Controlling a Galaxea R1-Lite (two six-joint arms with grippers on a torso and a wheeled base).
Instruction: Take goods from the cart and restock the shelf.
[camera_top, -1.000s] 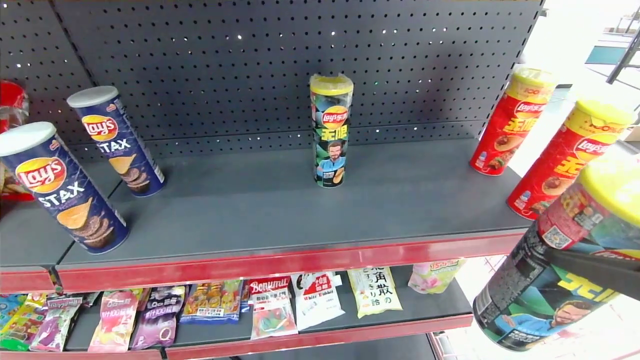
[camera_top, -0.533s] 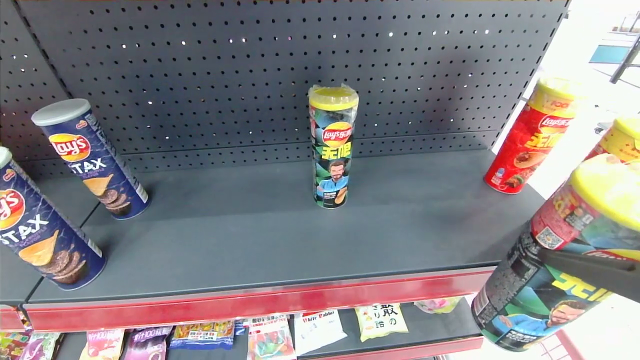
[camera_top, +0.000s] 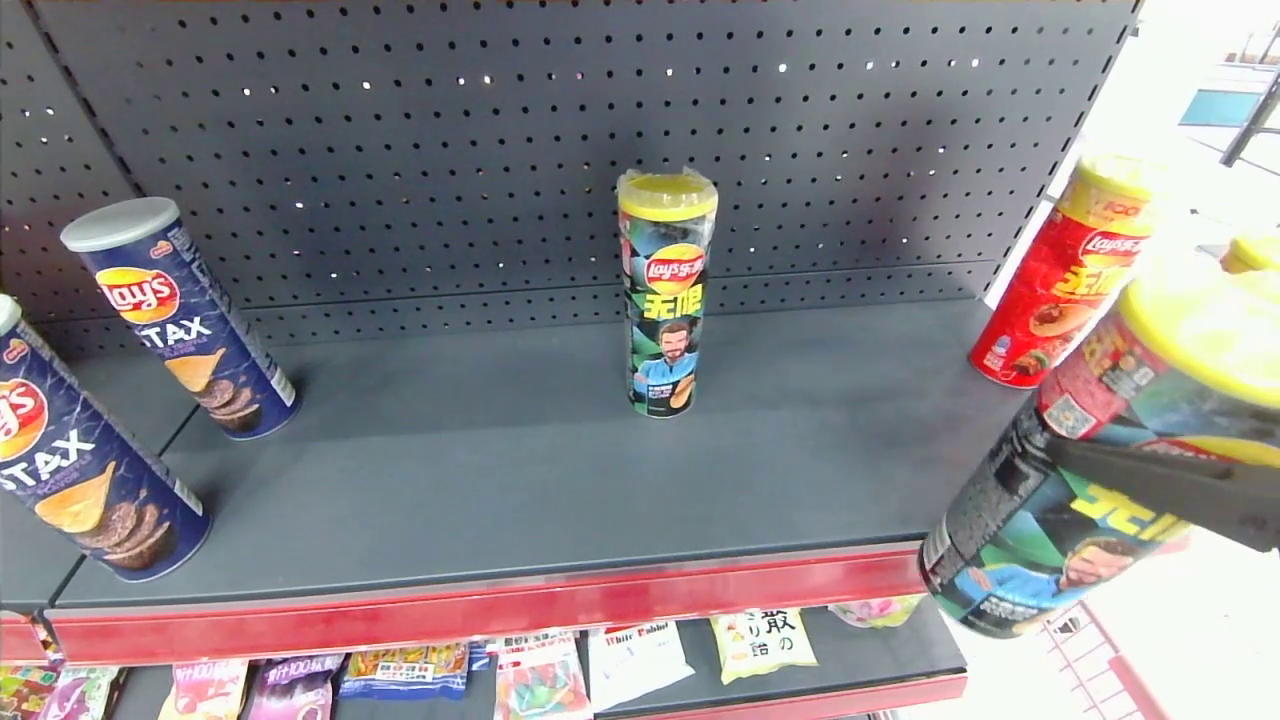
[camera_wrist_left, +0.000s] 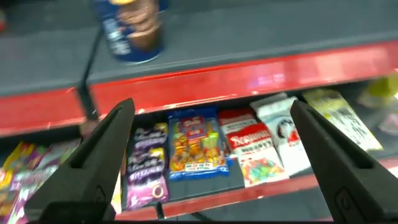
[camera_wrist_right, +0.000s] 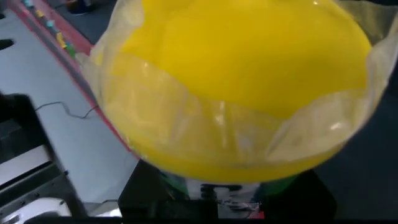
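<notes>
Right pincer (camera_top: 1120, 470) – is pinching a yellow-lidded green chip can (camera_top: 1040, 520), which is tilting just off the right front corner of the shelf (camera_top: 500, 470). Matching can (camera_top: 667, 290) is standing upright at the shelf's back centre, red can (camera_top: 1060, 275) at right, blue cans (camera_top: 175, 315) at left. Left pincer (camera_wrist_left: 211, 109) – is hovering, spread wide, before snack packets (camera_wrist_left: 199, 149) lying on the lower shelf (camera_top: 870, 650).

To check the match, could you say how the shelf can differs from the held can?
The shelf can stands upright on the shelf; the held can tilts, in the air. The shelf can is free; the right gripper clamps the held can. Both: green print, yellow lids.
</notes>
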